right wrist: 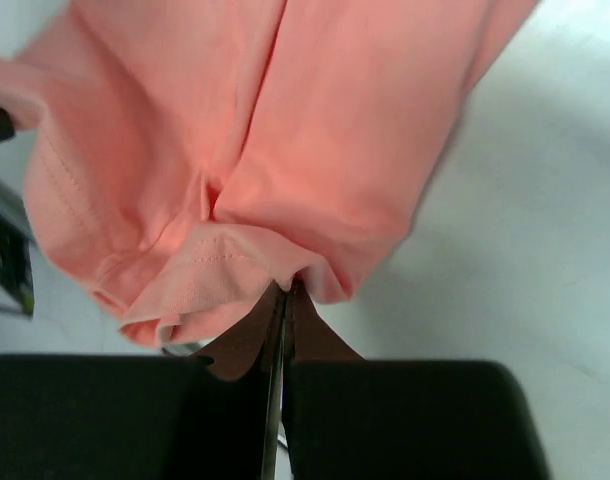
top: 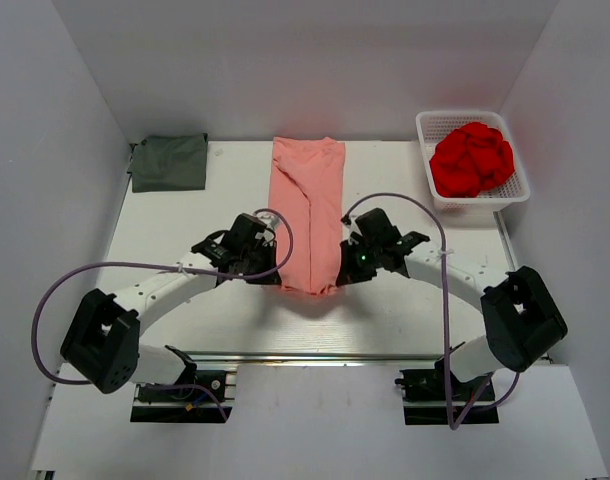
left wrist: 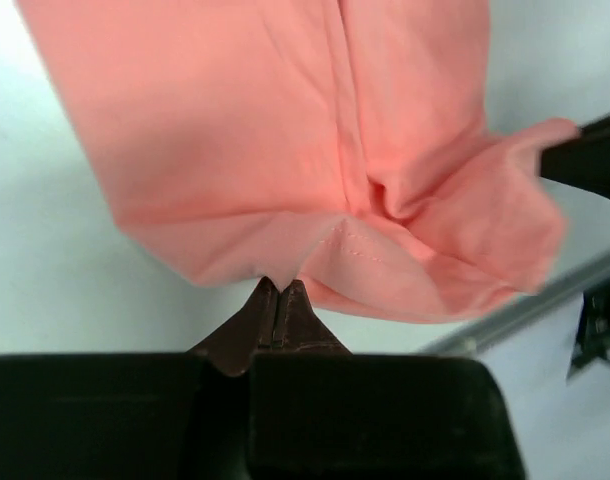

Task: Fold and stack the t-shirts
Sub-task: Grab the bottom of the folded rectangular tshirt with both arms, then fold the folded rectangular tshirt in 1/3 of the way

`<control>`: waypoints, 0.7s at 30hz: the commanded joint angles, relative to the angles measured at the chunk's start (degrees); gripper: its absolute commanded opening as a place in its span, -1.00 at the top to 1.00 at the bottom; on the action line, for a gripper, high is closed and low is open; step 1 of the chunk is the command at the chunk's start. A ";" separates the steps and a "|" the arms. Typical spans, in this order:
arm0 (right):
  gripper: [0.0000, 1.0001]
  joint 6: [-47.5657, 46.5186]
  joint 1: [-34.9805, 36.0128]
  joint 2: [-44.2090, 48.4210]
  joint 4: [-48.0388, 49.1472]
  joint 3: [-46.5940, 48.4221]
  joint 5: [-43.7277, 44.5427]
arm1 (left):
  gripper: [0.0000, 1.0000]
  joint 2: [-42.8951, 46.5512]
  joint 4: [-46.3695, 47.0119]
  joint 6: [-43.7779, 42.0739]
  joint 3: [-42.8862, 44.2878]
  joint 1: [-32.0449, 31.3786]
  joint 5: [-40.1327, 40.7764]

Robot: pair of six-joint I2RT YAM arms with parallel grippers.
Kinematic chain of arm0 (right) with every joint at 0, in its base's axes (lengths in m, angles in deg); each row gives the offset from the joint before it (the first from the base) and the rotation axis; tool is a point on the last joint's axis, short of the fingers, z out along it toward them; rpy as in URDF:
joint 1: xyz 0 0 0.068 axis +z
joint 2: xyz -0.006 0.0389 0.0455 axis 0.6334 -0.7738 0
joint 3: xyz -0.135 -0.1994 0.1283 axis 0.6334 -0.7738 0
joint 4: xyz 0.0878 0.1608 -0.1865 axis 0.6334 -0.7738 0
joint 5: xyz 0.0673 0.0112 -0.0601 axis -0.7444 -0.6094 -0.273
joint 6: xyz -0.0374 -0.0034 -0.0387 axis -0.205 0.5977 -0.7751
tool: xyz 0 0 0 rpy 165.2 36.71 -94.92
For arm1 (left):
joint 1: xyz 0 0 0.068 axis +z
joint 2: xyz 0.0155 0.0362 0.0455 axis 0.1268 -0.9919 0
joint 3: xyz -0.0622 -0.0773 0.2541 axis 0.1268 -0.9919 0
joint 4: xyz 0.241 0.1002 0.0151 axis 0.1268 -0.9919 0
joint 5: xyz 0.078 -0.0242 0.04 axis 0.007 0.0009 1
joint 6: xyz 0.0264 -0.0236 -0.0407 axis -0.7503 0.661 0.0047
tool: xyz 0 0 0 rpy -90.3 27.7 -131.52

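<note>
The salmon-pink t-shirt [top: 307, 205] lies as a long narrow strip down the middle of the table, folded lengthwise. Its near end is lifted off the table. My left gripper [top: 278, 268] is shut on the near-left corner of its hem [left wrist: 275, 272]. My right gripper [top: 337, 272] is shut on the near-right corner [right wrist: 290, 278]. The cloth sags between the two grippers. The dark grey-green t-shirt [top: 169, 161] lies folded at the far left corner of the table.
A white basket [top: 475, 200] at the far right holds a crumpled red cloth [top: 472, 158]. White walls stand on three sides. The table's metal front edge [top: 315, 356] runs just behind the arm bases.
</note>
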 commanded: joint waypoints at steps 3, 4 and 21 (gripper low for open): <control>1.00 -1.97 -3.19 -3.37 -1.71 9.75 7.50 | 1.00 -2.19 2.36 0.51 7.33 2.56 10.84; 1.00 -1.98 -3.46 -4.59 -2.24 10.72 8.81 | 1.00 -2.71 3.15 0.51 7.94 2.57 11.37; 1.00 -6.19 -10.75 -18.14 -2.42 33.12 14.80 | 1.00 -20.82 4.48 -5.99 30.18 10.66 15.16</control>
